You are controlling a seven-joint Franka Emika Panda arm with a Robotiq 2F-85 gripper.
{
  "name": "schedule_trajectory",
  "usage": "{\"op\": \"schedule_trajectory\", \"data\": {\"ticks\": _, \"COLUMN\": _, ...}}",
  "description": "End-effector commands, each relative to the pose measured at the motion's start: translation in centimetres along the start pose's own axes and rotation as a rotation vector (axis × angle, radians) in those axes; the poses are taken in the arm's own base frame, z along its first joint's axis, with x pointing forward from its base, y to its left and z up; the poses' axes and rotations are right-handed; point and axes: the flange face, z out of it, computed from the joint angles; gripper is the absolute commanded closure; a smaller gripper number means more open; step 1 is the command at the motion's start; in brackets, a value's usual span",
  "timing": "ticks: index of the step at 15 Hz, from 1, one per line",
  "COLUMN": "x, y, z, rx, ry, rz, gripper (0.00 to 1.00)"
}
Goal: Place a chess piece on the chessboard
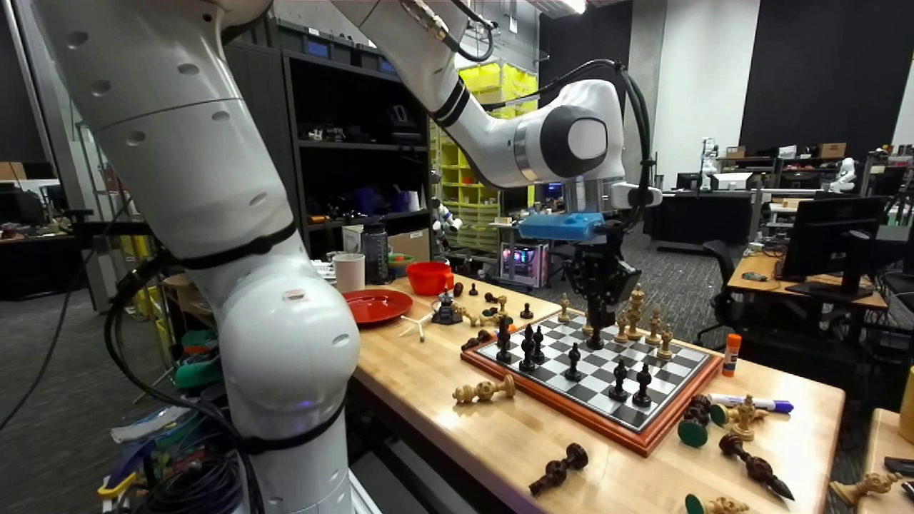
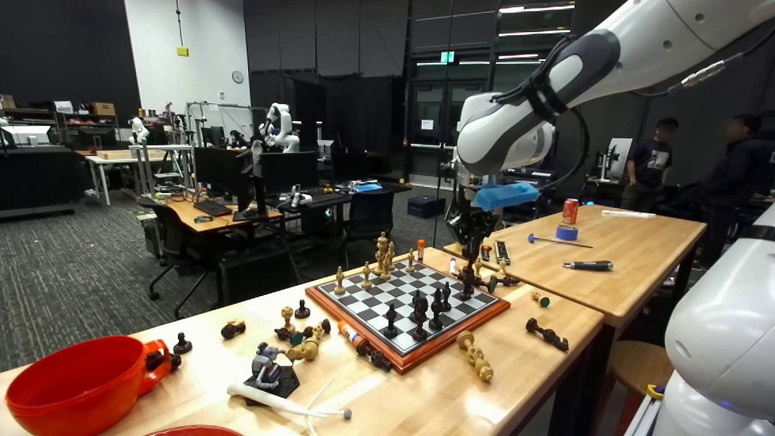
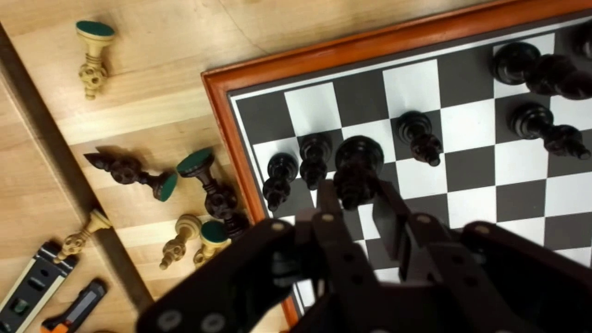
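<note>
The end effector (image 3: 355,188) is clamped on a glossy black chess piece with a broad round base (image 3: 359,159), one finger to each side of its body. The piece hangs upright, base downward. Its base, compared with its neighbours' in an exterior view, indicates that it is above, not on, the black-and-white checkered chessboard with a reddish-brown wooden border (image 3: 323,54). The grip on the body presumably leaves the base free to land flat.

The height is presumably kept for clearance: in the wrist view a slim black chess piece (image 3: 315,158) stands on one side and a slim black pointed chess piece (image 3: 420,138) on the other. Black pieces stand towards the robot and a tall pale wood-coloured chess piece (image 1: 634,314), among others, on the far side, which suggests sorting by colour.

A pale turned chess piece lying down (image 1: 485,390) on the light wooden table (image 1: 421,364) is judged spare stock. Remaining: straight lowering; intended square cannot be told. Risk: a finger toppling a neighbour.
</note>
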Motion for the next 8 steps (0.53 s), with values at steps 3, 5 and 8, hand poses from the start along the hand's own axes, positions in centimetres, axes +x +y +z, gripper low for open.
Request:
{"op": "schedule_trajectory", "data": {"ticks": 3, "x": -1.3, "y": -0.5, "z": 0.8, "rx": -0.099, "ry": 0.073, "rz": 0.122, "gripper": 0.94}}
{"op": "schedule_trajectory", "data": {"ticks": 5, "x": -1.6, "y": -0.9, "z": 1.6, "rx": -0.109, "ry": 0.048, "rz": 0.149, "gripper": 0.94}}
{"op": "schedule_trajectory", "data": {"ticks": 8, "x": -1.8, "y": -1.4, "z": 1.8, "rx": -0.096, "ry": 0.027, "rz": 0.151, "gripper": 0.94}}
